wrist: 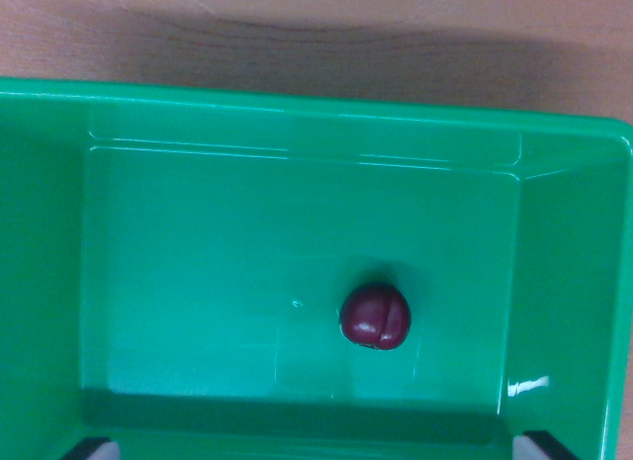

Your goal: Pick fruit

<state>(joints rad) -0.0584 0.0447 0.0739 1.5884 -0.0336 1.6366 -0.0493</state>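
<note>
A wooden table (297, 35) is seen across the top of the wrist view, and below it most of the frame is filled by a green bin (59, 282) with glossy, sloping walls. On the bin's flat floor a single dark red fruit (376, 317), plum-like and round with a seam down its face, is found slightly toward the wrist view's right of centre and nearer the lower edge, apart from every wall. At the bottom corners two small dark tips are glimpsed, probably belonging to the gripper; they are set wide apart and nothing is held between them, though how far the jaws are spread cannot be told for certain. For the approach to be done well, the fruit should be centred between the tips before descent, the walls should be kept clear, and the closing should be gentle, since a round, smooth fruit is judged likely to roll.
</note>
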